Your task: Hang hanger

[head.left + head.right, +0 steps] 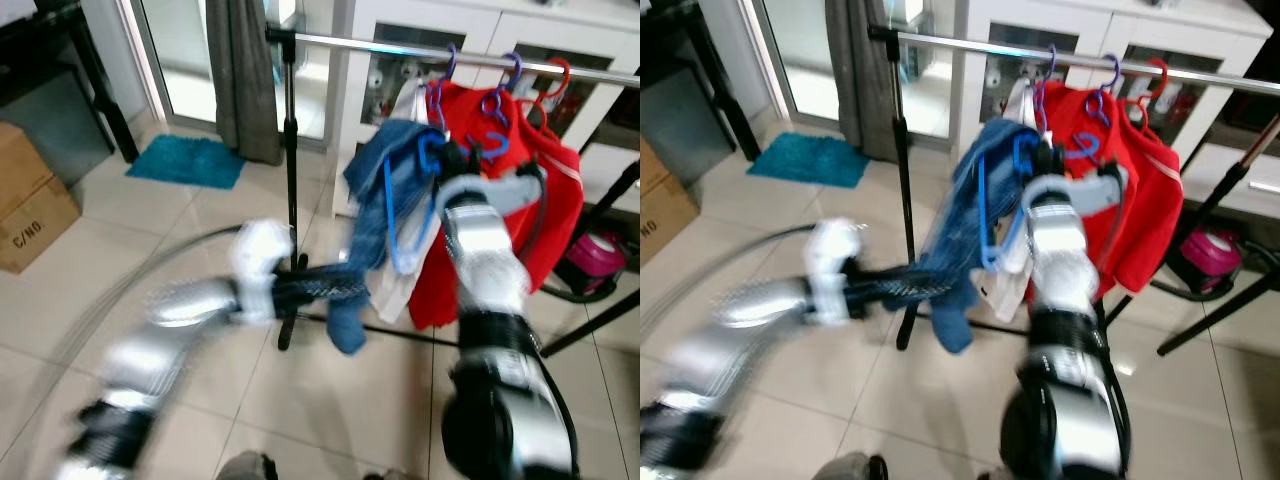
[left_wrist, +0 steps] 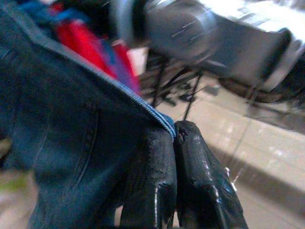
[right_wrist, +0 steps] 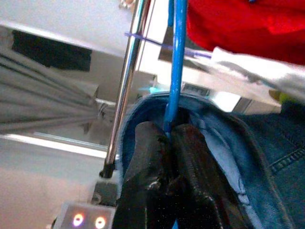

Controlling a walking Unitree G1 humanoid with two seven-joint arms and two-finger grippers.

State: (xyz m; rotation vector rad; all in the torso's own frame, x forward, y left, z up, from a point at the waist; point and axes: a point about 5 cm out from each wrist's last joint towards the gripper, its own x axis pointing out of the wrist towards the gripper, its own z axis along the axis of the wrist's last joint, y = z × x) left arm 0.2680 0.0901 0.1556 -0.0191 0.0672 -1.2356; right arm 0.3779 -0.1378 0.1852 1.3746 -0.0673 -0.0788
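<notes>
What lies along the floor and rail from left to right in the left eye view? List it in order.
Cardboard box → teal mat → grey curtain → black rack pole → denim garment on the blue hanger → red garment → pink object on the floor.

Pale tiled floor, glossy, daylight reflecting. Landmark: grey curtain. Beside it a glass door, bright outside. Teal mat on the floor just before the curtain. White cabinet with glazed doors to the curtain's other side. Cardboard box well apart, beyond the mat.
</notes>
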